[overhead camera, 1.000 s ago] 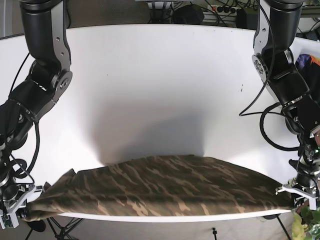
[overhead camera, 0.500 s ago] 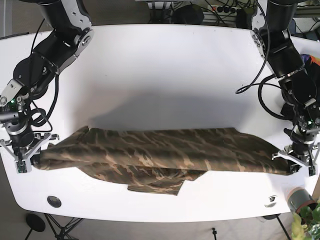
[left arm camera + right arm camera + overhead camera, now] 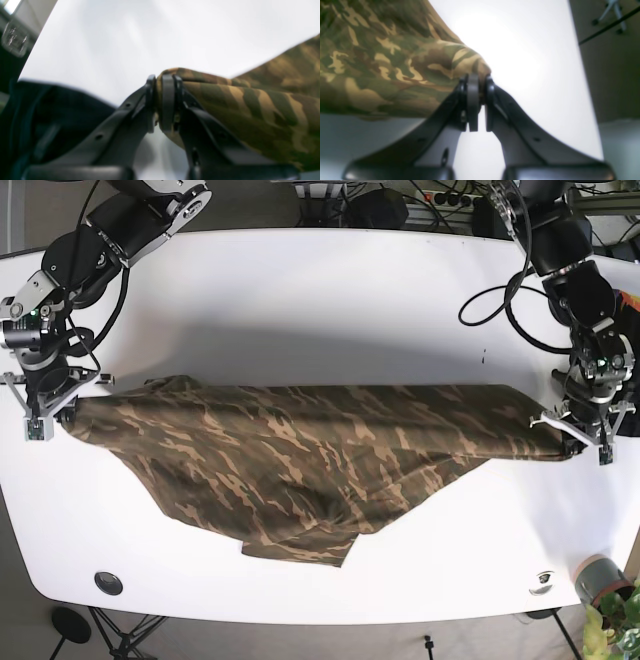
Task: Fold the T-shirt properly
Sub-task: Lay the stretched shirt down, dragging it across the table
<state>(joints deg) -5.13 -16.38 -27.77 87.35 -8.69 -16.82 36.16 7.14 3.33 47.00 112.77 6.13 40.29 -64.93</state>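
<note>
The camouflage T-shirt point(image 3: 310, 460) is stretched in a band across the white table point(image 3: 320, 310), its lower part sagging toward the front edge. My left gripper point(image 3: 582, 442) is shut on the shirt's right end, and its wrist view shows the cloth point(image 3: 250, 105) bunched between the jaws of that gripper point(image 3: 162, 105). My right gripper point(image 3: 50, 412) is shut on the shirt's left end. In the right wrist view the fabric point(image 3: 395, 70) is pinched at the fingertips of the right gripper point(image 3: 476, 100).
A small grey can point(image 3: 598, 578) and a green plant point(image 3: 620, 620) sit at the table's front right corner. A round black port point(image 3: 108, 583) and a second one point(image 3: 543, 578) mark the front edge. Cables point(image 3: 500, 290) hang over the back right.
Both grippers have moved farther back over the table, dragging the held shirt with them. More of the shirt now lies spread on the tabletop.
</note>
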